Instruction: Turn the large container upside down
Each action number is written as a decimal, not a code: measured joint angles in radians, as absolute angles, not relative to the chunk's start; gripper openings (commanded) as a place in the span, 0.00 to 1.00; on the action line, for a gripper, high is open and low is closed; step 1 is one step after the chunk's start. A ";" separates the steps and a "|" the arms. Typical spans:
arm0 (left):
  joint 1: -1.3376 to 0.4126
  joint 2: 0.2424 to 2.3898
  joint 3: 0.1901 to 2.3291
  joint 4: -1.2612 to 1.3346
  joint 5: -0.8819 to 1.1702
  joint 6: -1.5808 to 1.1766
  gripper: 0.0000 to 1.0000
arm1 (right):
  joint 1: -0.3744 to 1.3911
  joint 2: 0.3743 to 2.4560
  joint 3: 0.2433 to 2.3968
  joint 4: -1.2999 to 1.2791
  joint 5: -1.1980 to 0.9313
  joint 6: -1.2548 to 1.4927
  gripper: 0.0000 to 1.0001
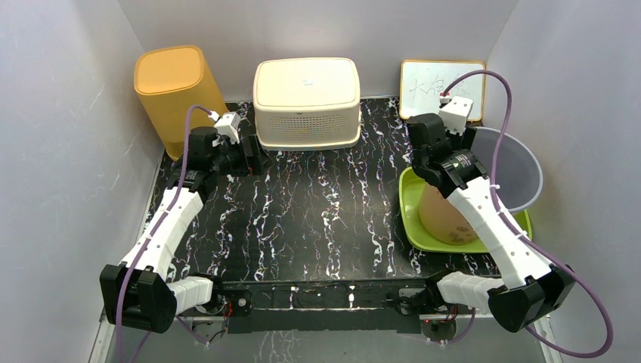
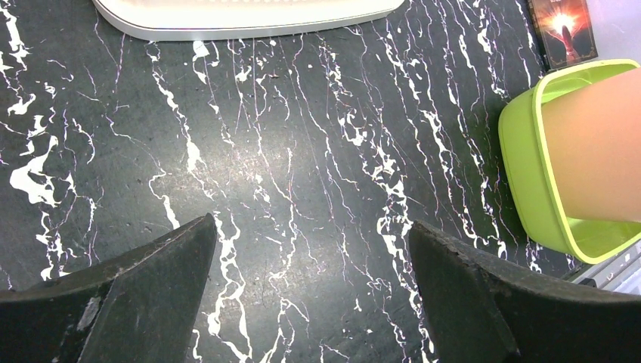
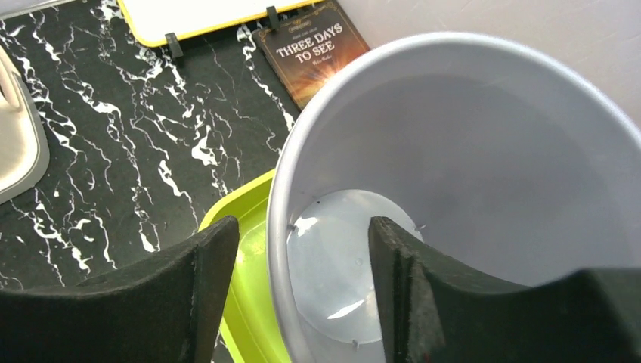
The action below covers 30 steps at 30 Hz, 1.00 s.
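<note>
Right jaws open, astride bucket rim

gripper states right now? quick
Left gripper: open, empty.
Right gripper: open, astride the rim of the grey tub, not yet clamped.

Bright, even light is cast from above, with only soft, faint shadows thrown beneath the arms on the black marbled table. A dull sheen is seen on the tabletop in the left wrist view, and small bright reflections are caught in the bottom of the grey container. The dark fingers nearest each wrist lens are rendered slightly soft, while the far book cover is shown sharp enough to read.
</note>
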State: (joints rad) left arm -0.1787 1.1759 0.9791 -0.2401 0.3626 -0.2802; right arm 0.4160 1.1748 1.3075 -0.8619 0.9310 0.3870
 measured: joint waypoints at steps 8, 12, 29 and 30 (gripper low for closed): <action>-0.179 1.174 0.979 -0.249 0.359 -0.271 0.98 | 0.384 1.160 1.217 -0.804 0.882 0.367 0.20; -0.179 1.164 0.979 -0.258 0.355 -0.268 0.98 | 0.381 1.160 1.212 -0.786 0.837 0.348 0.00; -0.179 1.161 0.979 -0.281 0.340 -0.257 0.98 | 0.374 1.254 1.695 -0.894 0.781 0.288 0.00; -0.179 1.161 0.979 -0.281 0.340 -0.258 0.98 | 0.374 1.257 1.723 -0.895 0.781 0.281 0.00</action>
